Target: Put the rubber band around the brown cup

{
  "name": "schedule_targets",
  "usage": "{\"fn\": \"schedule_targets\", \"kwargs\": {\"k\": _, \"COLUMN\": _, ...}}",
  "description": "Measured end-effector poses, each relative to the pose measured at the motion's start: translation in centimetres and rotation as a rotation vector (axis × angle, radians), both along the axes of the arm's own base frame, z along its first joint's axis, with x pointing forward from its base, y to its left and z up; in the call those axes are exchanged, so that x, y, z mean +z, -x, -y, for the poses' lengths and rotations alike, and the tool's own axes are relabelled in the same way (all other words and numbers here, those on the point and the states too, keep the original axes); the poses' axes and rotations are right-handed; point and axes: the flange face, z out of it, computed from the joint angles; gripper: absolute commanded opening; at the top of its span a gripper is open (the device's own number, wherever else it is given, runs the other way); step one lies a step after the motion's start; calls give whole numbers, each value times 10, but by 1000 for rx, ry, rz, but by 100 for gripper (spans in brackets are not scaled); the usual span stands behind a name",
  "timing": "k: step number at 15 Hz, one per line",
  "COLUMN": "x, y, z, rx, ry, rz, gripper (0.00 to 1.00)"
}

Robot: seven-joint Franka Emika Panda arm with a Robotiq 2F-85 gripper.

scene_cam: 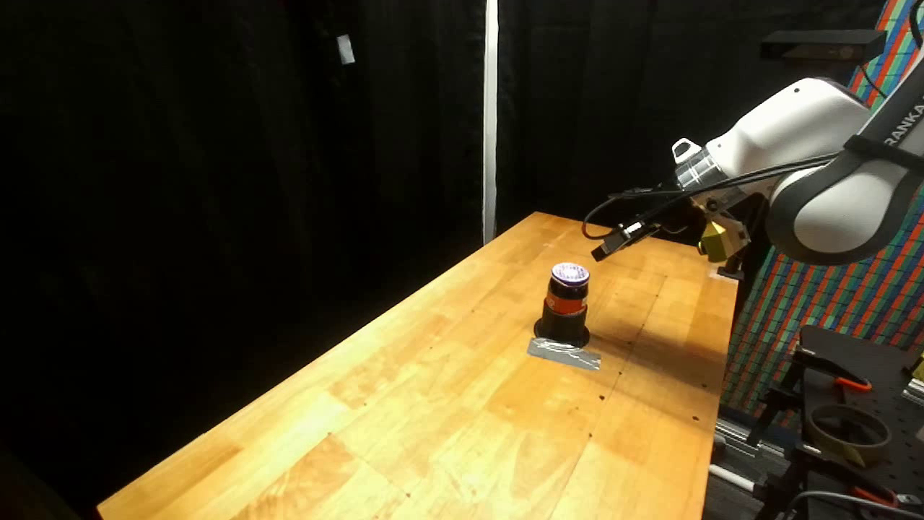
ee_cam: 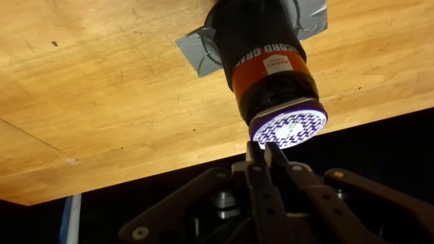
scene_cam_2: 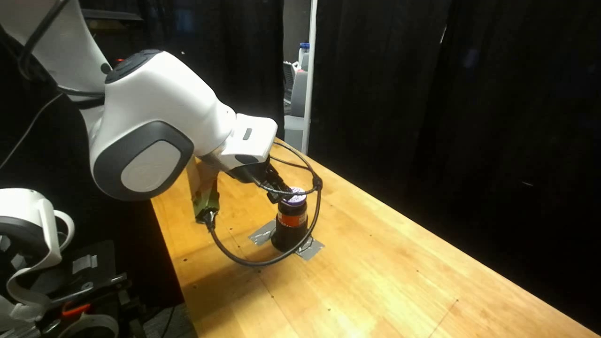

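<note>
Here, the brown cup (ee_cam: 271, 76), orange-striped under a purple lid (ee_cam: 291, 128), stands upright on the wooden tabletop (scene_cam: 404, 404), gray tape (scene_cam: 559, 353) at its foot, which the wrist view's upper edge cuts off. Aimed at the lid, the gripper (ee_cam: 261, 146) is unclenched, its fingertips parted by a slim gap. In an exterior view, the gripper and a black cable (scene_cam_2: 318, 183) cover part of the lid; contact cannot be judged. A pale ring (ee_cam: 286, 106) shows just below the lid; whether it is the rubber band cannot be told.
</note>
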Motion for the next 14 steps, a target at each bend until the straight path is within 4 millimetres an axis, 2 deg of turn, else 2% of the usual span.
{"fn": "schedule_targets", "kwargs": {"k": 2, "x": -1, "y": 0, "z": 2, "rx": -6, "ry": -3, "rz": 22, "gripper": 10}}
{"fn": "schedule_targets", "kwargs": {"k": 4, "x": -4, "y": 0, "z": 3, "rx": -6, "ry": -2, "rz": 24, "gripper": 14}}
{"fn": "schedule_targets", "kwargs": {"k": 5, "x": -5, "y": 0, "z": 3, "rx": 1, "ry": 1, "rz": 16, "gripper": 36}}
{"fn": "schedule_targets", "kwargs": {"k": 7, "x": -8, "y": 0, "z": 3, "rx": 26, "ry": 20, "rz": -40, "gripper": 42}}
{"fn": "schedule_targets", "kwargs": {"k": 11, "x": -3, "y": 3, "z": 13, "rx": 78, "ry": 98, "rz": -240, "gripper": 74}}
{"fn": "schedule_targets", "kwargs": {"k": 14, "x": 6, "y": 1, "z": 29, "rx": 133, "ry": 189, "rz": -388, "gripper": 95}}
